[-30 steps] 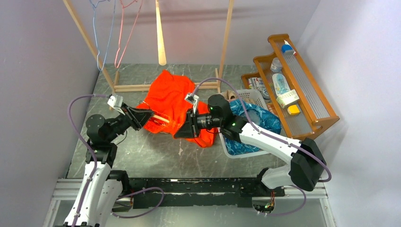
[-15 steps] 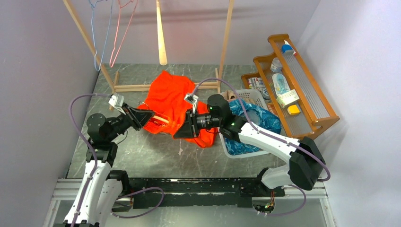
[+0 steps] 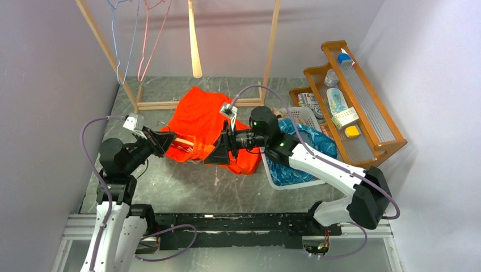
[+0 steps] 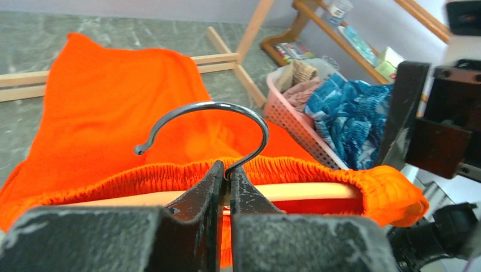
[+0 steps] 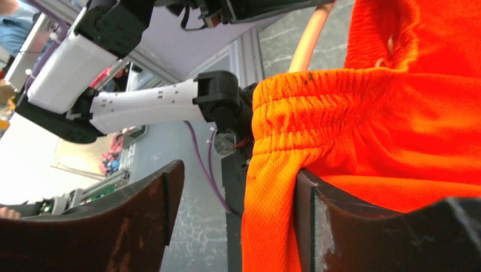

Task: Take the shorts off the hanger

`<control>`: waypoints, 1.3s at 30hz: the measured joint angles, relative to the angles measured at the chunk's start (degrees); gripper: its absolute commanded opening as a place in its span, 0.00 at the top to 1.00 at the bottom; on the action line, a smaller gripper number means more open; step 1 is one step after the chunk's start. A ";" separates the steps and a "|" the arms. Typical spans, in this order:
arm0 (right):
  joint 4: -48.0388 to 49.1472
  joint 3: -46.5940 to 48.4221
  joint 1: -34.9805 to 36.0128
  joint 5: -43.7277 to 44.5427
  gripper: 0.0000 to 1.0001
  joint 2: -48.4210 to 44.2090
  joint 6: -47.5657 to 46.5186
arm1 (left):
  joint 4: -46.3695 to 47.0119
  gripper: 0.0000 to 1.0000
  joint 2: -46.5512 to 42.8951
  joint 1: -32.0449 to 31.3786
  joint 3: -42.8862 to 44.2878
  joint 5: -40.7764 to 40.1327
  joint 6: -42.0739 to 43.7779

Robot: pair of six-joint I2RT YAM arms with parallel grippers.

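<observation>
Pinching hanger (image 4: 295, 191); left gripper (image 4: 225, 171)

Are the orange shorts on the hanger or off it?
On. The left wrist view shows the shorts with their waistband around the hanger bar, while the left gripper is shut on the hook.

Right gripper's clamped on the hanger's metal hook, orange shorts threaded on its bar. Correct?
No: it's the left gripper clamped on the hanger's metal hook, as the left wrist view shows. The orange shorts are threaded on its bar.
</observation>
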 measured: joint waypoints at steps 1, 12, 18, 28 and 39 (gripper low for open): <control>-0.83 0.72 0.00 0.59 0.28 -0.35 -0.87 | -1.97 0.93 -0.48 0.00 0.79 -1.31 0.57; -10.64 8.76 0.02 14.60 0.45 -4.76 -11.50 | -23.21 0.93 -2.64 0.00 18.27 -15.52 9.35; -13.03 16.20 1.66 13.33 0.47 -3.15 -14.56 | -34.12 0.93 -0.15 0.00 26.51 -21.09 11.17; -21.81 28.35 15.96 20.59 0.53 6.78 -22.10 | -46.64 0.93 5.18 0.00 30.69 -26.53 12.66; -25.75 28.48 18.03 33.51 0.62 10.60 -24.92 | -46.64 0.93 5.42 0.00 28.59 -19.80 12.00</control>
